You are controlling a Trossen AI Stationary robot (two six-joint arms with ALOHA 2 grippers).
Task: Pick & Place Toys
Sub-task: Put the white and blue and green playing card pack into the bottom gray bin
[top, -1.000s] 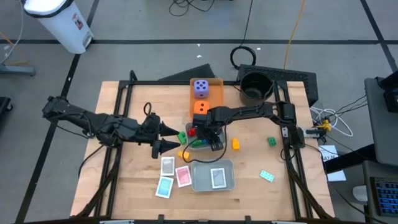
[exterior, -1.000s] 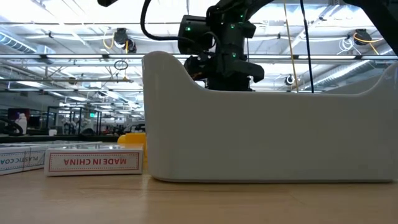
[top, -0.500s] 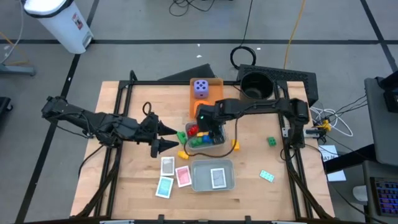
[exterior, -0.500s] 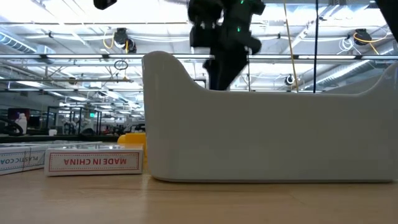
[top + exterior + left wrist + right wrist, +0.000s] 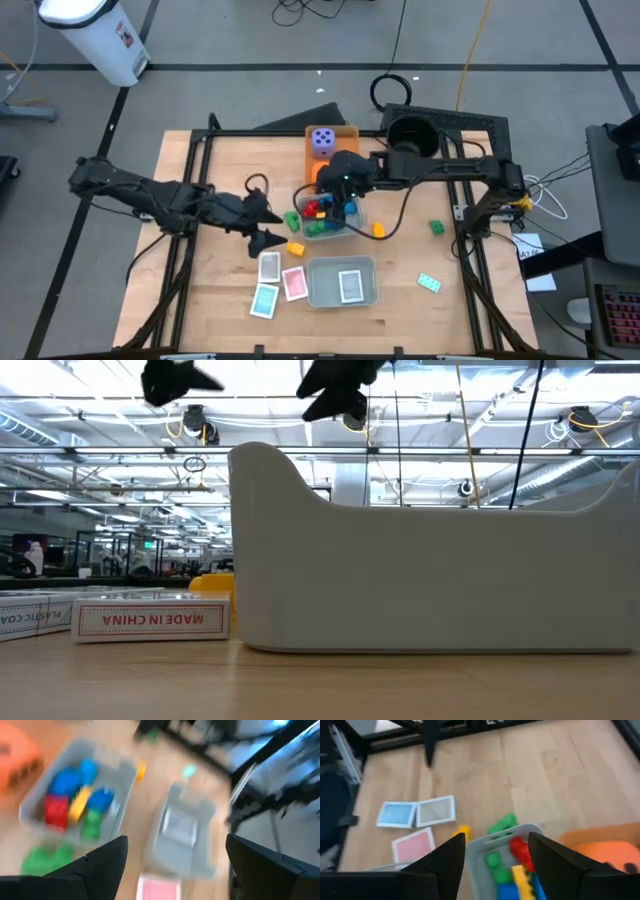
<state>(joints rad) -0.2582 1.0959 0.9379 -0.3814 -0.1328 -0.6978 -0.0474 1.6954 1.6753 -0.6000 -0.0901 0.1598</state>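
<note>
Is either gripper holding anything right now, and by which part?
Nothing is held. The left gripper and the right gripper are both open, with no toy between their fingers.

Even, bright light falls from overhead on my table [image 5: 210,300]; shadows under my arms are faint and short. At table height, the ceiling strip lights [image 5: 120,405] glare white, and my arms show as black silhouettes against them. Past my left fingers [image 5: 105,862] everything smears with heavy blur, the grey tray [image 5: 75,800] soft-edged. Past my right fingers [image 5: 455,857] the view is milder, slightly soft.
</note>
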